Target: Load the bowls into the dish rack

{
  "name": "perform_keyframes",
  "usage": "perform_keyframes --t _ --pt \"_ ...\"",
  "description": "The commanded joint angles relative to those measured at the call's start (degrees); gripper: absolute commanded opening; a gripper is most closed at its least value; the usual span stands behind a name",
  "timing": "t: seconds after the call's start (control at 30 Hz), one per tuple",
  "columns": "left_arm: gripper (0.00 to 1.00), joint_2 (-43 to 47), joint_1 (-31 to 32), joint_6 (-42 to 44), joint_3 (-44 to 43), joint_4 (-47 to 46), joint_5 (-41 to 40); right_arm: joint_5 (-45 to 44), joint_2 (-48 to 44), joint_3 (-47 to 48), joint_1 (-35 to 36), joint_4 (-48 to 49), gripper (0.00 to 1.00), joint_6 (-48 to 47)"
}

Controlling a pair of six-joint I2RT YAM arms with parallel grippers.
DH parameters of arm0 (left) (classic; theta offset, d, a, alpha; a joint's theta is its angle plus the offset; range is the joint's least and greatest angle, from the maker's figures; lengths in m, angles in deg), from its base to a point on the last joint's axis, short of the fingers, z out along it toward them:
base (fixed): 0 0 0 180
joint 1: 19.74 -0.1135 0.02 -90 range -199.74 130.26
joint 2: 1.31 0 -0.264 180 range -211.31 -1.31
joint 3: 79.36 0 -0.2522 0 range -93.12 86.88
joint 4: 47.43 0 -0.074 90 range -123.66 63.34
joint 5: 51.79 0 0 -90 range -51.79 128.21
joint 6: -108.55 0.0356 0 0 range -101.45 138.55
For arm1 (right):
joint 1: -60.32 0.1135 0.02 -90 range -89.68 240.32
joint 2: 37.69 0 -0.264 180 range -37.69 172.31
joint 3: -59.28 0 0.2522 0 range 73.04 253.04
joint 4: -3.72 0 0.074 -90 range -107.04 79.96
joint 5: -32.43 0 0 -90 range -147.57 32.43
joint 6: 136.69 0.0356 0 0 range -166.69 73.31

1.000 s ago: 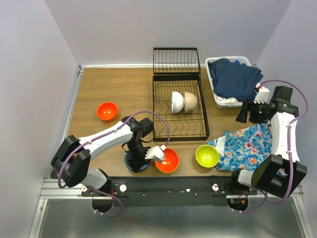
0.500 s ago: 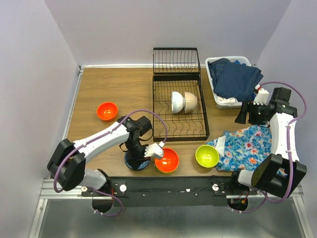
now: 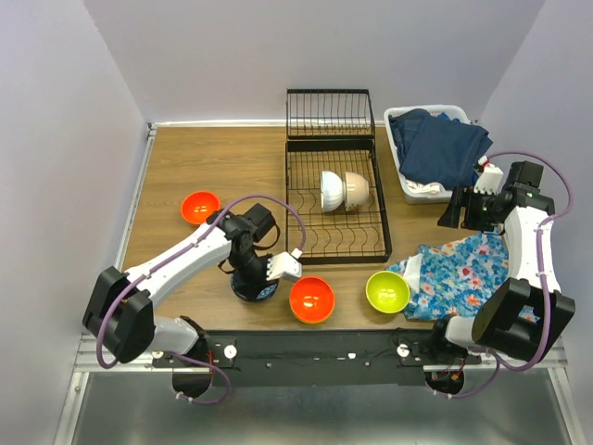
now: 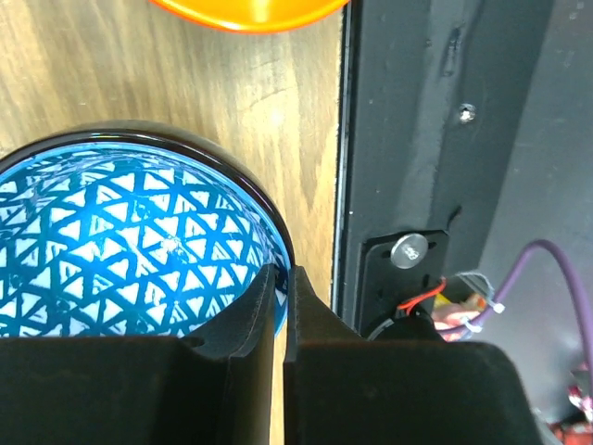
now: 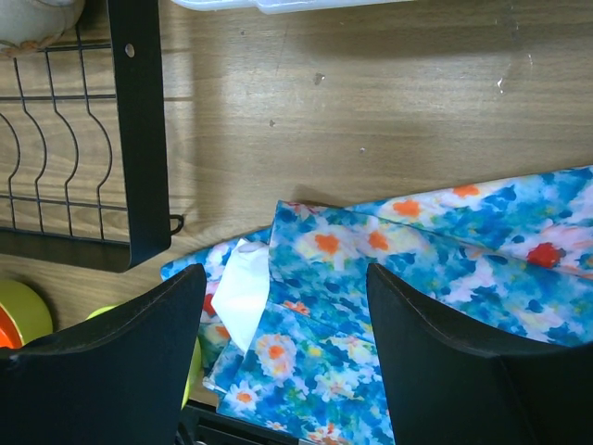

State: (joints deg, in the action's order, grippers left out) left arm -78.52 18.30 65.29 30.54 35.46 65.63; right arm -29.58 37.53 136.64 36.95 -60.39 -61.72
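My left gripper (image 3: 257, 295) is shut on the rim of a blue triangle-patterned bowl (image 3: 248, 287) near the table's front edge; the left wrist view shows the fingers (image 4: 264, 306) pinching the rim of that bowl (image 4: 120, 241). An orange bowl (image 3: 311, 299) lies just right of it, a lime green bowl (image 3: 387, 291) further right, and a second orange bowl (image 3: 200, 208) at the left. A white bowl (image 3: 332, 190) and a cream bowl (image 3: 358, 190) stand in the black dish rack (image 3: 306, 243). My right gripper (image 3: 456, 211) is open and empty, right of the rack, above a floral cloth.
A floral cloth (image 3: 463, 273) lies at the right front, also in the right wrist view (image 5: 417, 278). A white tub (image 3: 415, 193) with dark blue clothes stands at the back right. The black front rail (image 4: 417, 139) runs close beside the blue bowl.
My left gripper has moved the blue patterned bowl a little away from the front edge and from the orange bowl. The right arm has barely moved.
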Motion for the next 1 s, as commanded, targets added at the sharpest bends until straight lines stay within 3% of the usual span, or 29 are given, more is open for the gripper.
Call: perform_keyframes --t 0.0,0.33,0.97 --pt "0.00 4.43 -0.60 -3.49 2.98 -5.92 -5.97 1.28 -0.07 1.54 -0.53 1.48 0.78 0.79" --pt "0.00 10.67 -1.48 -7.54 0.35 -6.45 -9.40 1.45 0.01 1.27 -0.53 1.83 0.78 1.31" --pt "0.00 11.56 -1.39 -11.76 3.95 -10.50 -12.21 1.63 -1.13 -0.22 -0.53 2.89 0.78 1.40"
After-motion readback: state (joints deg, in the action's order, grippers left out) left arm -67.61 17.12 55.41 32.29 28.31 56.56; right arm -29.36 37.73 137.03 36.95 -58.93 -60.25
